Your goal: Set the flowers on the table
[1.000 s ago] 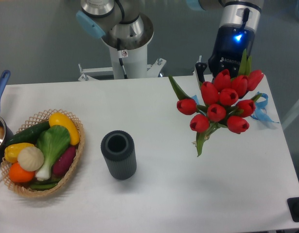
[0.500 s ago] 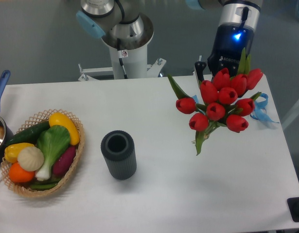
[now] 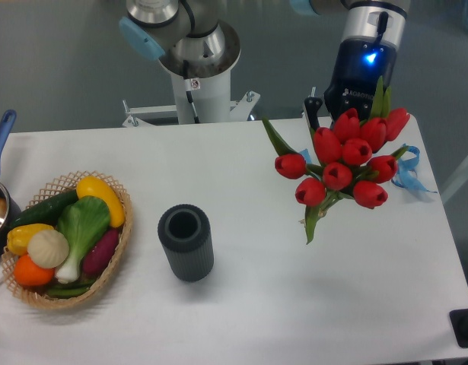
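Flowers [image 3: 342, 161] hang above the far right part of the surface [image 3: 279, 304], well right of the dark ribbed vase [image 3: 186, 243], carried by the pincer [image 3: 354, 114], whose jaws hide behind the blooms. Judging by this, lowering comes next, then release. Its label is too blurred to read.

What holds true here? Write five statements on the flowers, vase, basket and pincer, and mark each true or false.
1. The flowers are red tulips. True.
2. The dark ribbed vase lies on its side. False: it stands upright, its mouth open and empty.
3. The basket of vegetables sits at the table's left end. True.
4. The flowers stand in the vase. False: they are at the right, near the pincer, far from the vase.
5. The pincer's fingers show plainly. False: the blooms hide them.
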Action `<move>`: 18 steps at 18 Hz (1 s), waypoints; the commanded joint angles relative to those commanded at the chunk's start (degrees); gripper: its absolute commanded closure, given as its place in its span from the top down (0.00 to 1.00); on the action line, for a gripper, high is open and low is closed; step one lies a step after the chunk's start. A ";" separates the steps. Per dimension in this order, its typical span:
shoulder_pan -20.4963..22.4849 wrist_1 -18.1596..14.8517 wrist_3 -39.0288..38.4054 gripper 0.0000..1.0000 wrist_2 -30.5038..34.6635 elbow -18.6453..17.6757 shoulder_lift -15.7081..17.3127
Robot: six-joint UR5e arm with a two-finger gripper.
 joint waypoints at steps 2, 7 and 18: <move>-0.09 -0.09 0.52 0.30 0.35 -0.09 -0.09; -2.36 -0.26 6.40 0.29 10.70 -0.35 -1.84; -7.29 -0.35 20.83 0.28 37.34 -2.81 -8.52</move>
